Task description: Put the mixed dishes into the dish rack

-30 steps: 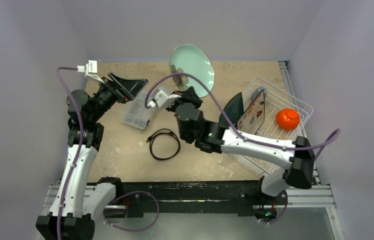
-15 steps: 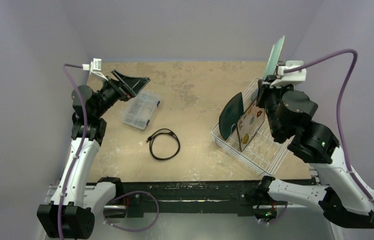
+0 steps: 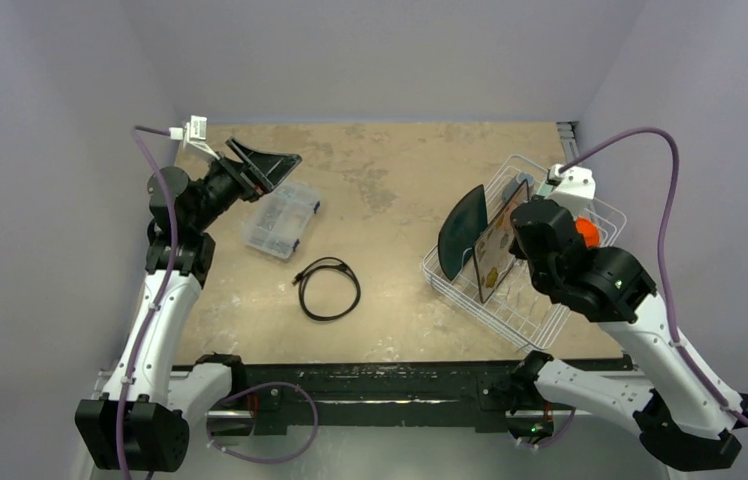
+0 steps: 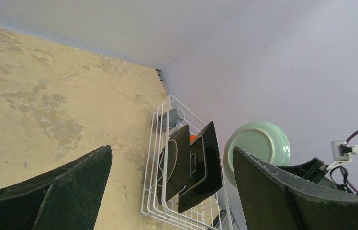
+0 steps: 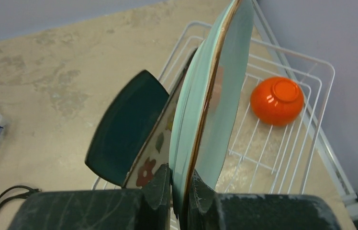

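Observation:
My right gripper (image 5: pixel 181 179) is shut on the rim of the pale mint round plate (image 5: pixel 215 91), held on edge over the white wire dish rack (image 5: pixel 306 158). In the rack the dark teal plate (image 5: pixel 127 125) and the patterned plate (image 5: pixel 154 154) stand upright just left of it, and the orange bowl (image 5: pixel 276 100) lies upside down to the right. In the top view the right arm covers the rack (image 3: pixel 447 282) beside the teal plate (image 3: pixel 462 232). The grey-blue mug (image 4: pixel 174 115) shows at the rack's far end. My left gripper (image 3: pixel 268 165) is open and empty at the far left.
A clear compartment box (image 3: pixel 280 220) sits left of centre under the left gripper. A black coiled cable (image 3: pixel 328 288) lies on the table's middle. Walls close in on the left, back and right, with the rack tight against the right wall.
My right arm has swung the mint plate from the table's rear middle over to the rack and lowered it beside the standing plates. The left arm has barely moved.

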You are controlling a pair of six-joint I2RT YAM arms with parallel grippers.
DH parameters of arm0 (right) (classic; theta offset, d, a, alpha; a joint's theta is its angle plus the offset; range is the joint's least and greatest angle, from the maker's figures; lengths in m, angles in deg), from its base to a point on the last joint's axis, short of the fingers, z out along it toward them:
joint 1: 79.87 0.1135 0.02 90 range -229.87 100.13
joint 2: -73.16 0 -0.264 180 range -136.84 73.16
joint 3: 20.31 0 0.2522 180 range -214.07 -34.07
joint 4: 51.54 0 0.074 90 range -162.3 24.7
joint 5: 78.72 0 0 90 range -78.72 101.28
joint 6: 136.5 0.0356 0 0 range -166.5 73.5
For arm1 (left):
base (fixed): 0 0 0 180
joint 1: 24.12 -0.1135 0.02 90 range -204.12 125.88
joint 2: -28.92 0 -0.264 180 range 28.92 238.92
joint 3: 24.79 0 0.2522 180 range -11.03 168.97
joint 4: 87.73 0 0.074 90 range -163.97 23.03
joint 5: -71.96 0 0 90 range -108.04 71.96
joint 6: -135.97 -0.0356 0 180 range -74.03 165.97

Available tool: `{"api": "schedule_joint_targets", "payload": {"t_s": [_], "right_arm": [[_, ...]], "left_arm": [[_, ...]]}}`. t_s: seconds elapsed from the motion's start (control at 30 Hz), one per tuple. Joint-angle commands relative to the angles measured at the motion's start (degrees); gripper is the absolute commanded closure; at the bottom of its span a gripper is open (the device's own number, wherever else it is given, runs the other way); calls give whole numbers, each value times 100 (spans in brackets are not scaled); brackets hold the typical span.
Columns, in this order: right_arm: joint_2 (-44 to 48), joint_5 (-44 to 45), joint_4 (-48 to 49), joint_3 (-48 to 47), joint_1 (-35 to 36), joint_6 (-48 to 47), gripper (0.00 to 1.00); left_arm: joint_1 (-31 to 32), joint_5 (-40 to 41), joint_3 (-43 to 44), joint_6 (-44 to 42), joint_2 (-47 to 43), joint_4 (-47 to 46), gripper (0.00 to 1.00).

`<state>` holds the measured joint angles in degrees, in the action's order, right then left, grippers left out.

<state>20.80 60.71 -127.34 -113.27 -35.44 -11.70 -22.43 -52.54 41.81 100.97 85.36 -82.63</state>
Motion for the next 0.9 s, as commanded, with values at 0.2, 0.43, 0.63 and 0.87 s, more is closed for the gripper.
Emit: {"api": "schedule_joint_targets", "payload": {"t_s": [0.2, 0.43, 0.63, 0.87], "right_arm": [[531, -600, 229, 1020, -714, 1165, 100], [640, -683, 257, 1328, -839, 1316, 100], [729, -664, 115, 1530, -899, 1557, 100], [603, -698, -15, 1742, -988, 1802, 100]], "left_arm": [[24, -118, -9, 53, 20, -262, 5], [33, -125, -10, 62, 52, -267, 5], [33, -145, -36, 97, 60, -321, 5], [50, -142, -40, 90, 78, -329, 5]]}}
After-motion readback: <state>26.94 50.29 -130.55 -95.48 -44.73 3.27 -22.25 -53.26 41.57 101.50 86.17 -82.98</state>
